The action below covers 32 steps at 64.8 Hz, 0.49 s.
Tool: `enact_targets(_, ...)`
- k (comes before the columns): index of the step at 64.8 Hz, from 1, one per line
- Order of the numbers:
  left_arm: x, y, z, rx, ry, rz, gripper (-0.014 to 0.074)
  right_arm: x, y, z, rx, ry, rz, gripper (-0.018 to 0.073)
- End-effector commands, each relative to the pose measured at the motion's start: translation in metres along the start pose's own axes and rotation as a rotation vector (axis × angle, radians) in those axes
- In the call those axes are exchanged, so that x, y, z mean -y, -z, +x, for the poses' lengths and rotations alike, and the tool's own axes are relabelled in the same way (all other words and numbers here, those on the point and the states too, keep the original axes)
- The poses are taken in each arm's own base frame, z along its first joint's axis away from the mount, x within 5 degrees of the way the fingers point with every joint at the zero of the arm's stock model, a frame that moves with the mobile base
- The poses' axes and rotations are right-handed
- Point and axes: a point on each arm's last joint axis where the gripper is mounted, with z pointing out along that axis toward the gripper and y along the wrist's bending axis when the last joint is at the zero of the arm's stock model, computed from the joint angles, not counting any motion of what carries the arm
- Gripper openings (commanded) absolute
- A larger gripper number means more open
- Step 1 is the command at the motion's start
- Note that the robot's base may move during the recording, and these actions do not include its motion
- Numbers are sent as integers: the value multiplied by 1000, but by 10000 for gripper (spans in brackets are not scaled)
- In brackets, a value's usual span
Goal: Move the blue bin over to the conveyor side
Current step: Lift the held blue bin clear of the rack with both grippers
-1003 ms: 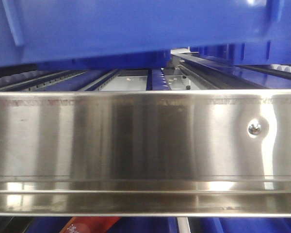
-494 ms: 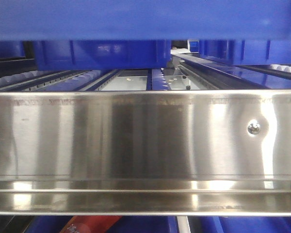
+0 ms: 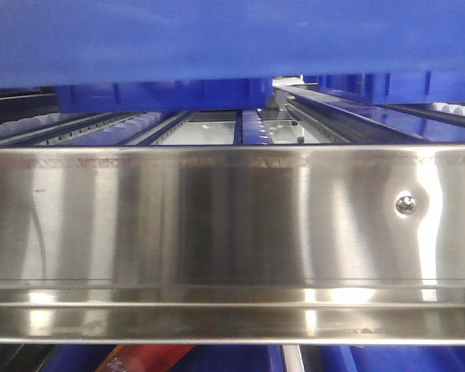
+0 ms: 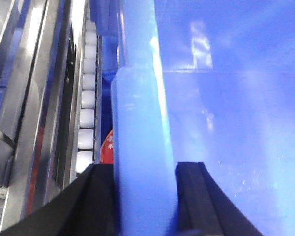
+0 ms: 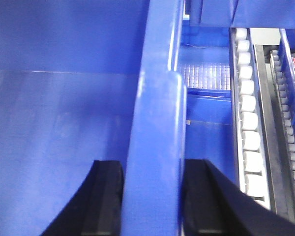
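The blue bin (image 3: 232, 39) spans the whole top of the front view, held above the roller rack. In the left wrist view my left gripper (image 4: 145, 206) is shut on the blue bin's thick rim (image 4: 142, 137), with one black finger (image 4: 96, 199) outside the wall and the other inside. In the right wrist view my right gripper (image 5: 155, 206) is likewise shut on the opposite rim (image 5: 157, 128), one finger (image 5: 105, 199) inside the bin and one outside. The conveyor is in view.
A shiny stainless-steel rail (image 3: 217, 225) with a screw (image 3: 406, 204) crosses the front view. Behind it run roller tracks (image 3: 252, 124) and more blue crates (image 3: 163, 94). White rollers (image 4: 86, 123) (image 5: 248, 128) lie beside the bin. A red package (image 3: 139, 360) sits below.
The bin's underside, tilted a second ago, has levelled out. It rose in the front view, then came a little lower again. Both grippers stay on the rim.
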Motion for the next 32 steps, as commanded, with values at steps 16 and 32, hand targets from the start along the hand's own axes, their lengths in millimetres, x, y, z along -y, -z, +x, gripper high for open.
enact_targets(16,-2,11,-7,123,-19,-26,-18,4,12,-6,115,27,36,-88)
enact_targets(32,-2,11,-7,125,-19,-26,-18,4,12,-6,115,27,36,-88)
